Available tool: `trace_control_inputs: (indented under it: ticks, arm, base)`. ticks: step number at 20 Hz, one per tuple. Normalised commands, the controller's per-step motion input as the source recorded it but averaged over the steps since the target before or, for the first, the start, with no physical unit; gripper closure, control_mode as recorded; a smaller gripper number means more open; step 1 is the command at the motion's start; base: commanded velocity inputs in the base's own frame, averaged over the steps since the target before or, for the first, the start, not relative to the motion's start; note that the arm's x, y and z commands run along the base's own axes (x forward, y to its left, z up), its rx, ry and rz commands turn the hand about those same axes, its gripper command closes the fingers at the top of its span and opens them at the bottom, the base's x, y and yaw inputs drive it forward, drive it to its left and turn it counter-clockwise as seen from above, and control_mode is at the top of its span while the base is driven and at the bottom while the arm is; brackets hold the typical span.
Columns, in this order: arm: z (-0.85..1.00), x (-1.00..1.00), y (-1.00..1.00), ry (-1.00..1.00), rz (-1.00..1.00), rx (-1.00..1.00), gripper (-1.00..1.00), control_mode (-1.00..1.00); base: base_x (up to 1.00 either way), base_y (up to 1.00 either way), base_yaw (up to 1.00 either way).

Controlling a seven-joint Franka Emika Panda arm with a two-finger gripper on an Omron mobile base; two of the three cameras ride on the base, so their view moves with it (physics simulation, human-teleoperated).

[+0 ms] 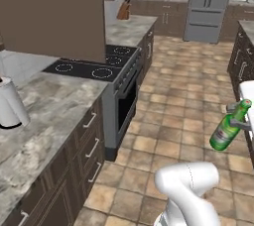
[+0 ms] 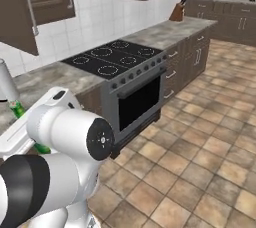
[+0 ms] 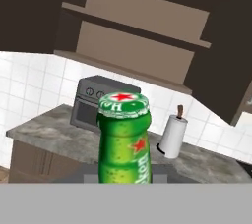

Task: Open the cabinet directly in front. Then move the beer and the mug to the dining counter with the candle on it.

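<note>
In the claw (image 1: 237,117), beer (image 1: 226,130) (base cropped)

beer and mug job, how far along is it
Done: the cabinet stands open, its shelves bare. In hand: the beer is gripped in the hand and held tilted over the tiled floor, away from the stove. Left: setting it on the dining counter, then the mug.

Tan tile floor (image 1: 183,86), black stove (image 2: 112,58), steel fridge (image 1: 208,4).
</note>
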Motion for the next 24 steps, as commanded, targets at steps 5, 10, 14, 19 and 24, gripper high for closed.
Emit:
trace_control_inputs:
  ticks: [5,10,14,19,24]
  arm:
    - [0.0,0.0,0.0,0.0,0.0,0.0,1.0,1.0]
    - [0.0,0.0,0.0,0.0,0.0,0.0,1.0,1.0]
    - [0.0,0.0,0.0,0.0,0.0,0.0,1.0,1.0]
    - [0.0,0.0,0.0,0.0,0.0,0.0,1.0,1.0]
    - [0.0,0.0,0.0,0.0,0.0,0.0,1.0,1.0]
  base:
    - [0.03,-0.78,-0.2]
    - [0.15,-0.69,-0.23]
    - [0.65,-0.13,-0.29]
    - [0.86,0.0,-0.3]
    - [0.88,0.0,-0.31]
